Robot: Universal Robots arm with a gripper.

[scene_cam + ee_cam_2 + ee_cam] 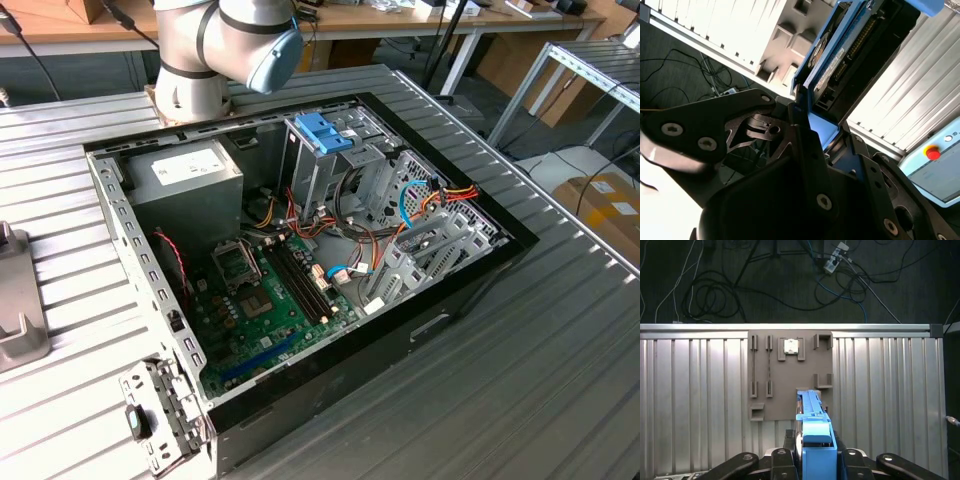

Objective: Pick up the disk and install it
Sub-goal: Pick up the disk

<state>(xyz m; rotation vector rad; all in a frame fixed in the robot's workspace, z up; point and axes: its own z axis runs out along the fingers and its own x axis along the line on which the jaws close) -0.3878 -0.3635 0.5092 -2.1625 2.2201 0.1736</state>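
The gripper (812, 457) is clamped on the disk (811, 412), which juts edge-on ahead of it: probably stiff, weighty, shock-sensitive, best squeezed across its framed sides.

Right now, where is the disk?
In the first wrist view, the disk sits edge-on in the gripper, held over the grey slotted holder plate on the ribbed metal table.

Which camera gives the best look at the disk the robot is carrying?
The second wrist view: the disk shows its dark body and light-blue frame, clamped in the gripper. The first wrist view shows the disk edge-on, a narrow blue strip.
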